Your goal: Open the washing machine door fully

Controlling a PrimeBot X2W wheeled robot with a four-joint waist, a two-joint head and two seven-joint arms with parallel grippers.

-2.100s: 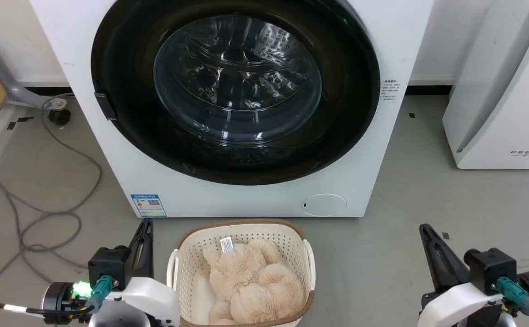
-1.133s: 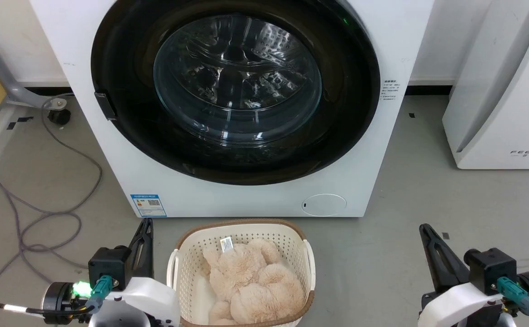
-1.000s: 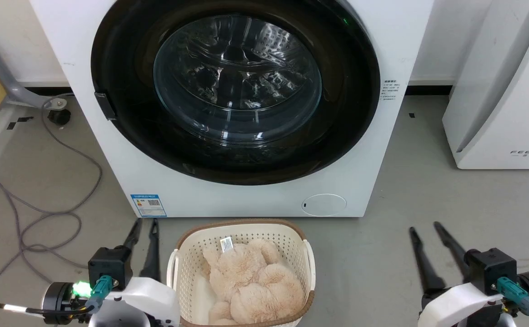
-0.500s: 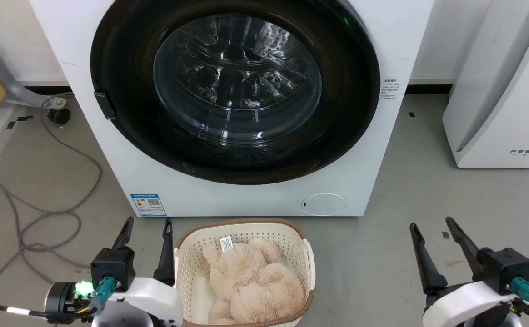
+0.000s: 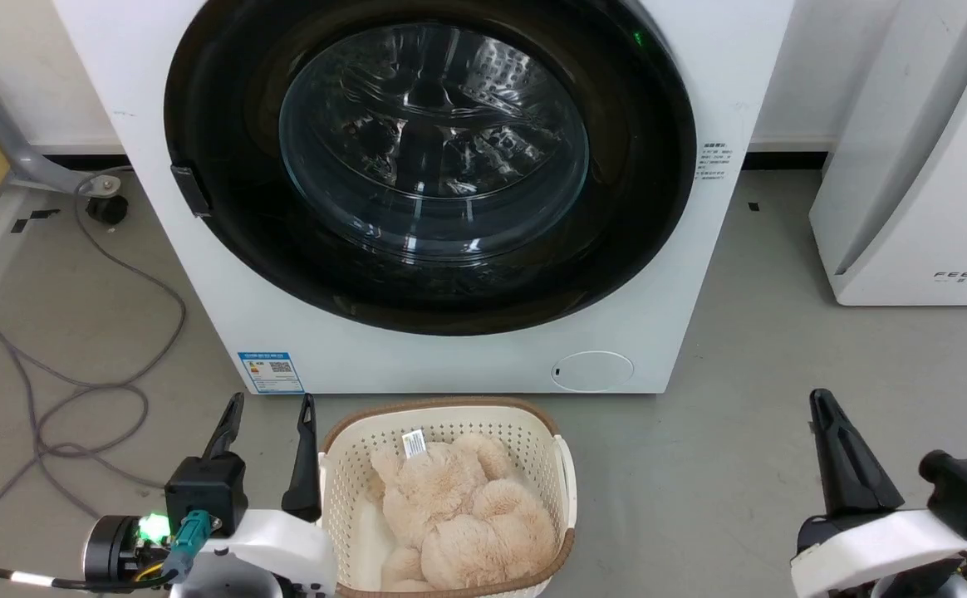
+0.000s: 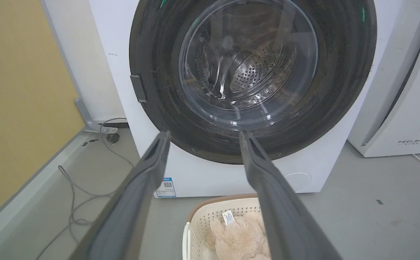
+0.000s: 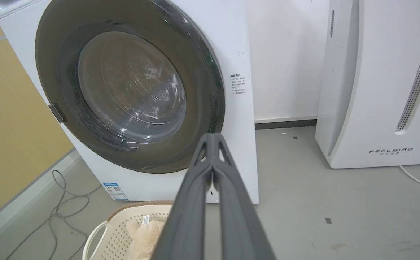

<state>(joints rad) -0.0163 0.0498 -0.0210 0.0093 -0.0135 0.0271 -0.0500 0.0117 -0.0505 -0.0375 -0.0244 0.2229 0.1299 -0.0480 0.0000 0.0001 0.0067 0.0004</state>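
The left pincer [image 5: 272, 400] hangs spread and empty, the right pincer [image 5: 821, 399] clenched on nothing, both well short of the washing machine [image 5: 450, 365]. The washing machine door [image 5: 429, 166] sits shut in its front: probably heavy, stiff, slick glass, so take its rim, perhaps by the small dark tab [image 5: 188, 189]

Grey floor [image 5: 782, 332] ran to a white wall [image 7: 285, 54] with dark skirting [image 7: 285, 124]. Yellow panel [image 6: 15, 90] stood left; white air purifier [image 5: 907, 166] right. Grey cable [image 5: 93, 387] lay loose.
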